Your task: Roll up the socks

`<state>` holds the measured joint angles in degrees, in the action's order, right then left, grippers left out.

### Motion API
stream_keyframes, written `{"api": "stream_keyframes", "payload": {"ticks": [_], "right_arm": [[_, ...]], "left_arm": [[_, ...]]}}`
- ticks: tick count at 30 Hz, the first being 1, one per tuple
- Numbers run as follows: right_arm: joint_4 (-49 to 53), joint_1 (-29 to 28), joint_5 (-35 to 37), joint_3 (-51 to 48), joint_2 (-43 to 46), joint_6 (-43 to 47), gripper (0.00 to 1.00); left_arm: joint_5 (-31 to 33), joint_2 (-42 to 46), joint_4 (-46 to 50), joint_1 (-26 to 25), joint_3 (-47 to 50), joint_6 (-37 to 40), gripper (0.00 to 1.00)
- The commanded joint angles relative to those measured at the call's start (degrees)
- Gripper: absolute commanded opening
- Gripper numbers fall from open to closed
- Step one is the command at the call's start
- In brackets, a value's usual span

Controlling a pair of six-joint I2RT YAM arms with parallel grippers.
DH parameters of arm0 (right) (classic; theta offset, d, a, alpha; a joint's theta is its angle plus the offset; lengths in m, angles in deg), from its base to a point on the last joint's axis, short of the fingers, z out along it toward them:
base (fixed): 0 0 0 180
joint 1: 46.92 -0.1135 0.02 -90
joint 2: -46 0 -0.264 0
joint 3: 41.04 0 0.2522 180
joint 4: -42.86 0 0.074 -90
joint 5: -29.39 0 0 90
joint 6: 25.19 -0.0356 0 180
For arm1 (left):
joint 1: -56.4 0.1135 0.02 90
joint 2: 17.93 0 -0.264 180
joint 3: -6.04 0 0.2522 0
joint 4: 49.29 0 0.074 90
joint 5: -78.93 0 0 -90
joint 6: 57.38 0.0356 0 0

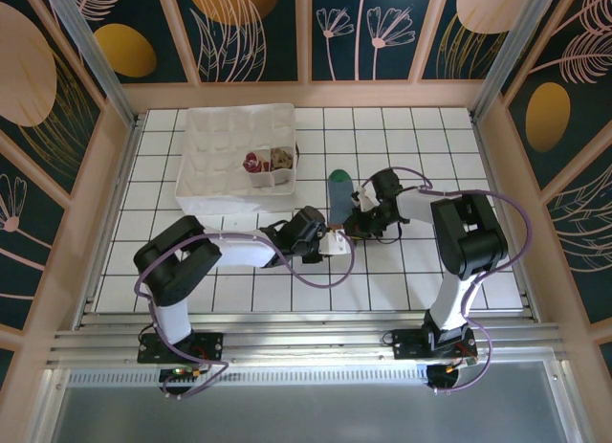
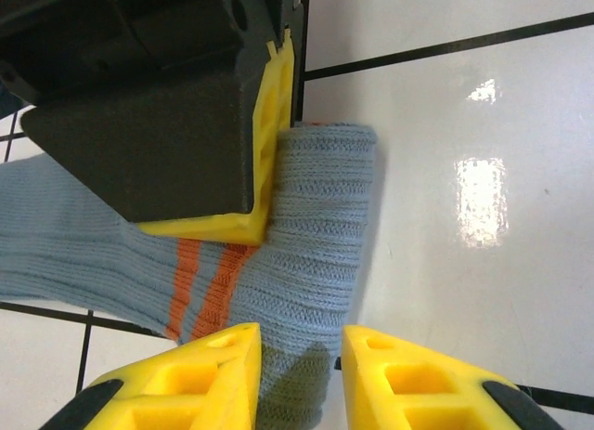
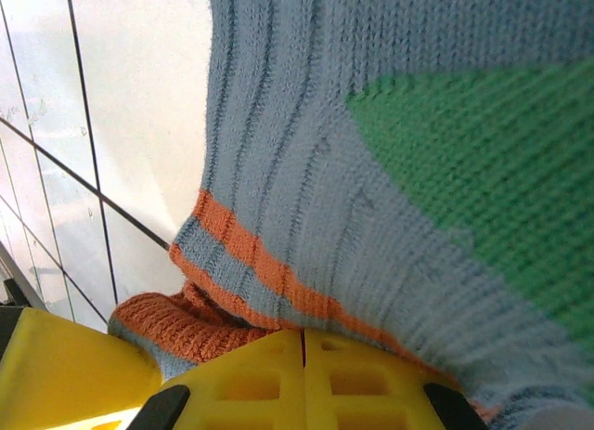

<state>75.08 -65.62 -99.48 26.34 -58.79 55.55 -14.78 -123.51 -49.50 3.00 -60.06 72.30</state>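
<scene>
We note one blue-grey ribbed sock (image 2: 316, 216) with two orange stripes and a green toe. It lies flat on the tiled bench (image 2: 464, 96) between the arms. Left hand (image 2: 299, 335) is slightly spread, straddling a ribbed edge. Right hand (image 3: 303, 337) is pressed together, tips against the knit; we cannot tell if fabric is nipped.

Your left arm (image 1: 225, 247) reaches toward 3 o'clock; the left gripper (image 1: 335, 242) holds its fingers (image 2: 195, 379) slightly parted. Your right arm (image 1: 464, 234) folds back toward 9 o'clock; the right gripper (image 1: 353, 227) has its fingers (image 3: 251, 384) pressed together, just beside the left.
</scene>
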Motion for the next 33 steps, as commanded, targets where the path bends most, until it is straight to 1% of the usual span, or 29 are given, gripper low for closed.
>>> {"api": "stream_keyframes", "payload": {"ticks": [1, 6, 7, 9, 11, 14, 15, 16, 17, 19, 20, 22, 27, 31, 33], "right_arm": [[6.1, -0.1, 12.9, -3.8, -6.2, 1.6, 0.00], [6.0, -0.2, 11.9, -4.0, -6.1, 1.8, 0.00], [6.0, -0.2, 11.7, -4.1, -6.1, 1.9, 0.00], [5.8, -0.2, 10.5, -4.3, -5.7, 2.1, 0.00], [5.1, 0.0, 8.1, -4.6, -5.2, 2.1, 0.00], [2.2, 1.1, 2.0, -6.1, -3.8, 1.1, 0.00], [1.1, 1.6, 0.4, -6.7, -3.2, 0.5, 0.02], [0.0, 2.2, -1.2, -7.4, -2.2, -0.1, 0.10], [-1.3, 2.8, -2.5, -8.0, -0.8, -0.8, 0.17], [-3.7, 4.0, -4.3, -9.5, 2.3, -2.5, 0.28], [-5.1, 4.8, -5.1, -10.3, 4.3, -3.5, 0.32], [-8.0, 6.2, -5.7, -11.8, 8.2, -5.6, 0.38], [-12.8, 9.1, -4.1, -15.6, 15.7, -10.0, 0.42], [-13.1, 10.1, 0.9, -18.3, 19.6, -12.1, 0.44], [-12.2, 10.5, 4.0, -19.1, 21.4, -13.2, 0.45]], "left_arm": [[0.9, -2.6, -1.1, -0.6, -2.2, 1.1, 0.30], [1.3, -6.2, -1.8, -0.9, -3.1, 1.3, 0.30], [1.0, -6.8, -1.8, -0.9, -4.9, 1.3, 0.30], [0.4, -8.2, -1.1, -1.0, -5.6, 1.1, 0.28], [-0.3, -9.1, -0.2, -1.2, -5.8, 0.8, 0.22], [-2.7, -9.2, 3.3, -1.2, -6.4, -0.3, 0.08], [-3.7, -9.2, 5.4, -1.2, -7.0, -0.9, 0.04], [-5.1, -9.2, 8.4, -1.2, -8.0, -1.8, 0.00], [-7.2, -9.2, 11.9, -1.2, -9.2, -2.6, 0.00], [-12.5, -9.6, 18.7, -1.0, -11.7, -4.2, 0.00], [-15.7, -10.1, 22.3, -0.9, -13.2, -5.1, 0.00], [-20.4, -11.0, 27.7, -0.6, -16.0, -7.5, 0.00], [-28.7, -16.1, 39.0, 0.7, -25.1, -13.6, 0.00], [-37.1, -22.5, 48.8, 3.1, -34.4, -15.8, 0.00], [-40.1, -24.7, 50.9, 4.4, -37.3, -16.9, 0.00]]}}
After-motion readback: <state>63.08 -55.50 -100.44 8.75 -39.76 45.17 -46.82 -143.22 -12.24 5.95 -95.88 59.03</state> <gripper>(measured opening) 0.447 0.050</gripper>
